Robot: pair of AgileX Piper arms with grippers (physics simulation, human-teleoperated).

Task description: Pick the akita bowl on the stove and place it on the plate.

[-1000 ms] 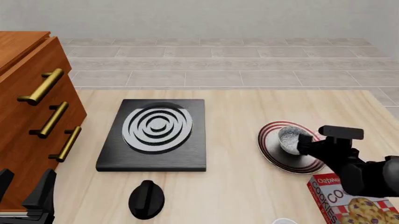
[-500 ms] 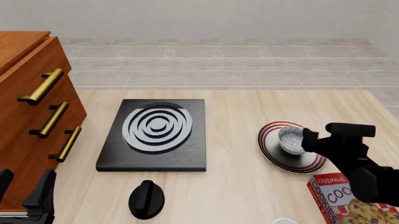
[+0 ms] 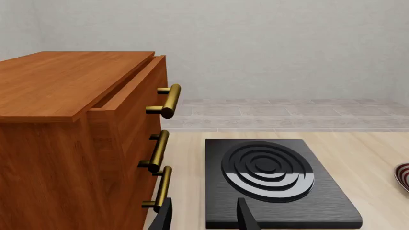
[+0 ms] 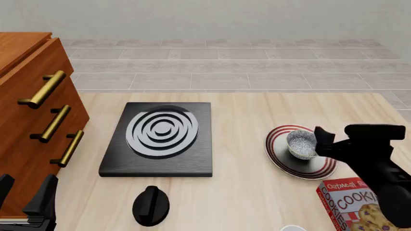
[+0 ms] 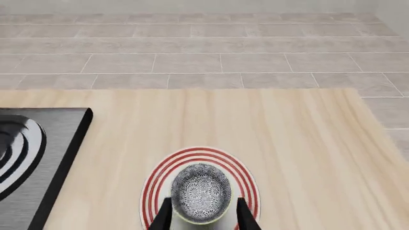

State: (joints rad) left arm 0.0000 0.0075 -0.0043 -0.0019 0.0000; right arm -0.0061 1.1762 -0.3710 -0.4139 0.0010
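While my left pincer [image 3: 203,218] hangs with its jaws apart near the wooden dresser [image 3: 76,143], its own camera shows the stove [image 3: 275,184] bare on the table ahead. From the front, the akita bowl [image 4: 301,143] sits upright on the plate [image 4: 282,156], and my right pincer [image 4: 319,139] is just beside its right side, touching or not I cannot tell, with a cookie box [image 4: 356,204] near. Through my right wrist camera, the fingers [image 5: 164,215] stand apart on either side of the bowl, which rests on the plate.

You see the bowl [image 4: 300,144], speckled grey inside, upright on the red-striped plate [image 4: 282,159], right of the ringed black stove [image 4: 160,140], well apart.
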